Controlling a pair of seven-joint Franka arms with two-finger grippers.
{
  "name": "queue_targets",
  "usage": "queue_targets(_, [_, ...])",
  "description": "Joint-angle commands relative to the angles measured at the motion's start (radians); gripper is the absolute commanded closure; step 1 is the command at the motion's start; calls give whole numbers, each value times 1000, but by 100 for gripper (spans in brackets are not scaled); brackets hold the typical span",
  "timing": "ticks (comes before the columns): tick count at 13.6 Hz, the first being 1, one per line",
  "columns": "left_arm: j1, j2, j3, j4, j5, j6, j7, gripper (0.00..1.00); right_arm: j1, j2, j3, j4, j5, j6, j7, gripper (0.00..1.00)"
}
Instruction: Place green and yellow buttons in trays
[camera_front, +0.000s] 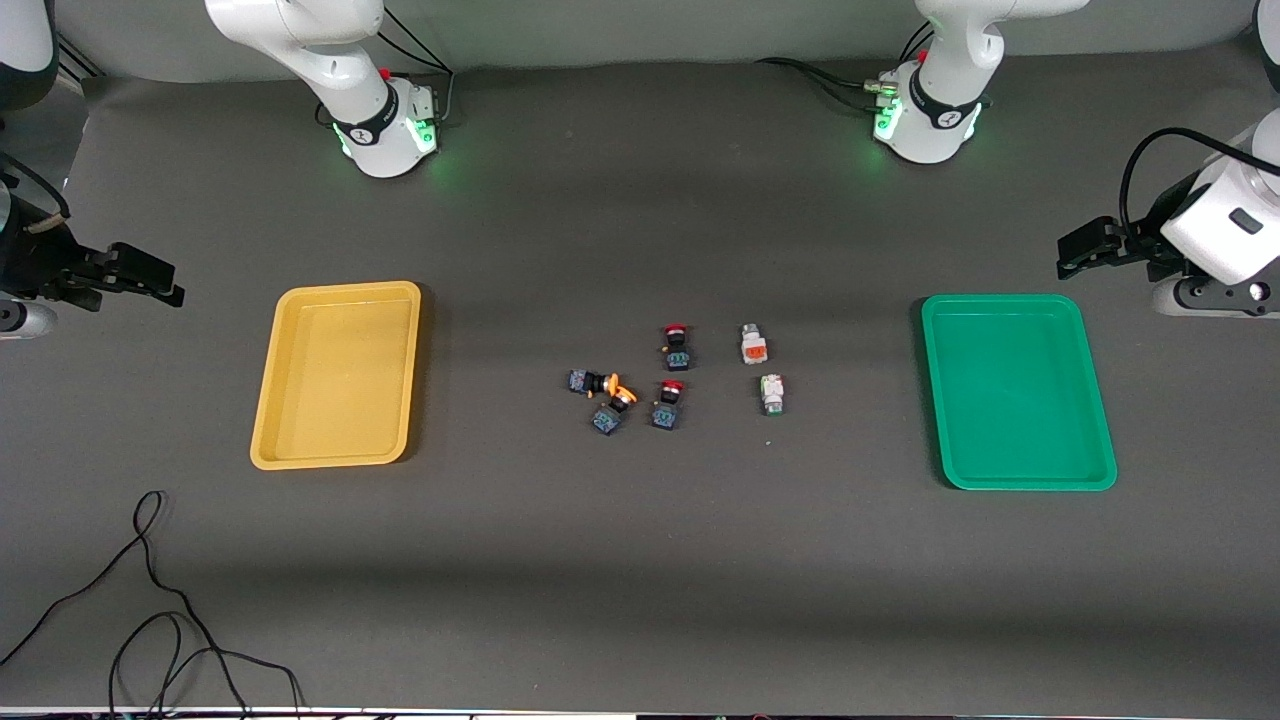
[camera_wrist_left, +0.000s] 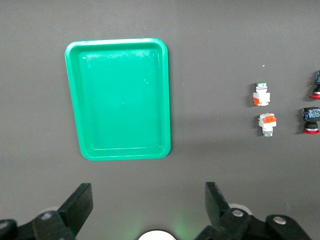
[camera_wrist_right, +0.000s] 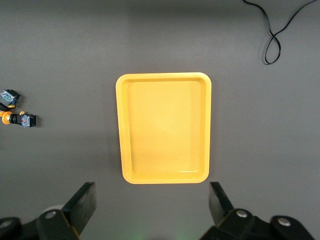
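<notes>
Buttons (camera_front: 680, 378), small and boxy, between glossy round-cornered trays (camera_front: 338, 374).

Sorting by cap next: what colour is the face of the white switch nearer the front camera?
Green; the white switch shows it best in the left wrist view.

Dark grey table (camera_front: 640, 560), evenly lit
</notes>
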Motion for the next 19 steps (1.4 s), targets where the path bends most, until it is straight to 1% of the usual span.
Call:
queue_targets(1, [-14, -26, 11, -22, 10, -4, 17, 0, 5, 7, -8, 19, 14, -28, 20, 0])
queue_targets(2, [-14, -26, 11, -20, 10, -4, 17, 0, 8, 6, -21, 15, 12, -34, 4, 0])
queue_targets(3, [-14, -26, 11, -20, 10, -4, 17, 0, 11, 16, -21, 40, 9, -34, 2, 0])
queue_targets(5, [-14, -26, 11, -20, 10, -3, 17, 0, 11, 27, -22, 53, 12, -34, 3, 0])
queue_targets(15, [-29, -22, 11, -23, 10, 0, 17, 0, 15, 27, -21, 51, 11, -34, 13, 0])
queue_targets(17, [-55, -11, 11, -26, 10, 14, -1, 0, 12, 27, -22, 51, 11, -53, 13, 0])
queue_targets(19, [-81, -5, 11, -57, 9, 38, -20, 0, 12, 27, -22, 51, 11, -61, 11, 0])
